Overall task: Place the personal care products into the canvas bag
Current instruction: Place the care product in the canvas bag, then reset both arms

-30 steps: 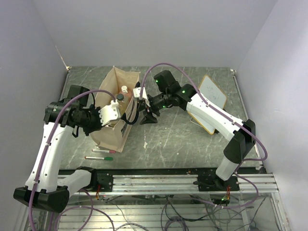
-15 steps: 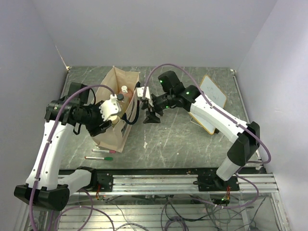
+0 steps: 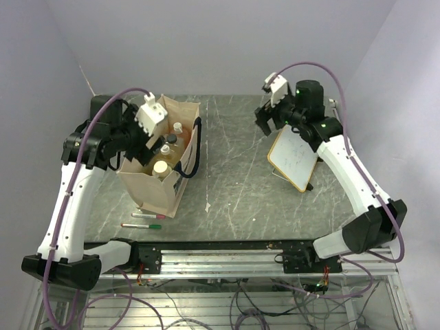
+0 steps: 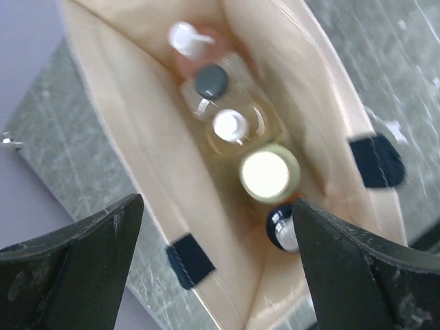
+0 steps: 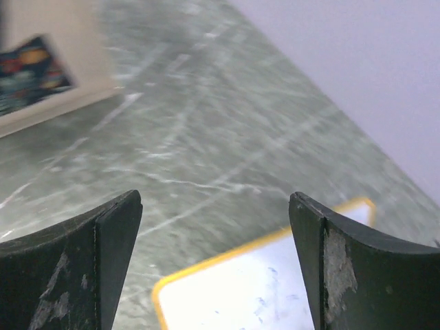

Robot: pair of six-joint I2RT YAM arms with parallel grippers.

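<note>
since all five bottles stand inside the bag (image 3: 152, 194), i judge nothing of the task is left on the desk (image 3: 234, 185) beside the bag. the bottles sit in one row along the bag's long axis: the pink bottle (image 4: 189, 41) at the bag's far end, then the clear bottle (image 4: 210, 81), the amber bottle (image 4: 230, 126), the green bottle (image 4: 267, 172), and the orange bottle (image 4: 282, 228) at its near end, partly hidden. the left tool (image 4: 214, 201) hangs straight above the bag's mouth, spread wide and pinching nothing, so the left arm is the nearer. the right tool (image 5: 214, 198), also spread and empty, is well apart from the bag, off to its right by the whiteboard (image 3: 294, 155). the left tool probably needs only a straight lift clear of the bag's rim and strap (image 3: 196, 148).
</note>
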